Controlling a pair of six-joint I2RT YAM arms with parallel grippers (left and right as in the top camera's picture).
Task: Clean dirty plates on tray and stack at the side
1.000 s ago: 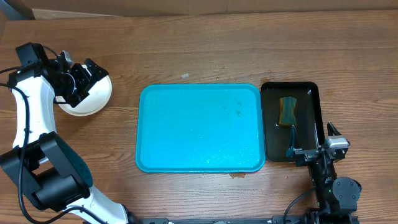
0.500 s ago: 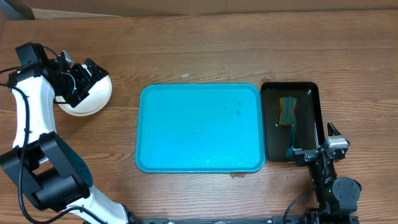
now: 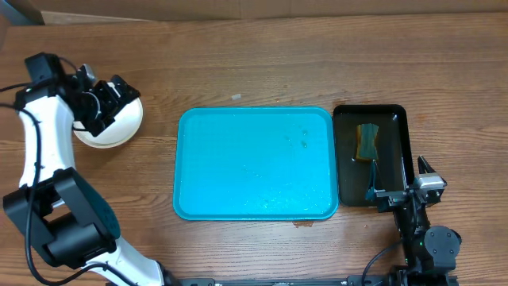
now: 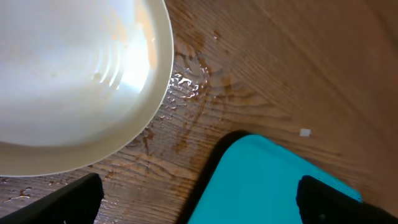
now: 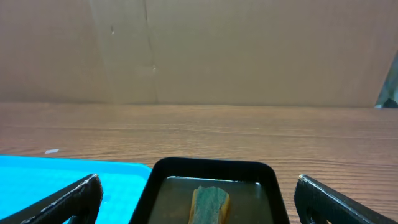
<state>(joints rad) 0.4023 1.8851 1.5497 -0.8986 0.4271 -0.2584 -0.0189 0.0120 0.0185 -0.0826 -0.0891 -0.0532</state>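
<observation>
Overhead: the left gripper (image 3: 109, 102) has nudged a touch to the right in the last half second. Nothing else has moved. It hangs over the plates (image 3: 121, 131), jaws spread wide and nothing between them. The stack sits on the wood well left of the tray (image 3: 254, 163). Only the top plate shows, so I can't count how many lie under it.

The tray is bare apart from a few droplets. By my read the stacking is done and this arm is backing off. In the left wrist view the top plate has a faint brownish trace near its rim, and I can't tell whether that's leftover dirt.

The right gripper (image 3: 399, 179) is parked over the near right corner of the black tray (image 3: 397, 113), also fully open and empty. The sponge (image 3: 367, 141) lies inside that tray.

There's a strip of wet wood between the plate rim and the tray's left edge. The two trays sit just beside each other. Beyond both trays is wide open table (image 3: 317, 63), plenty of room to lift clear.
</observation>
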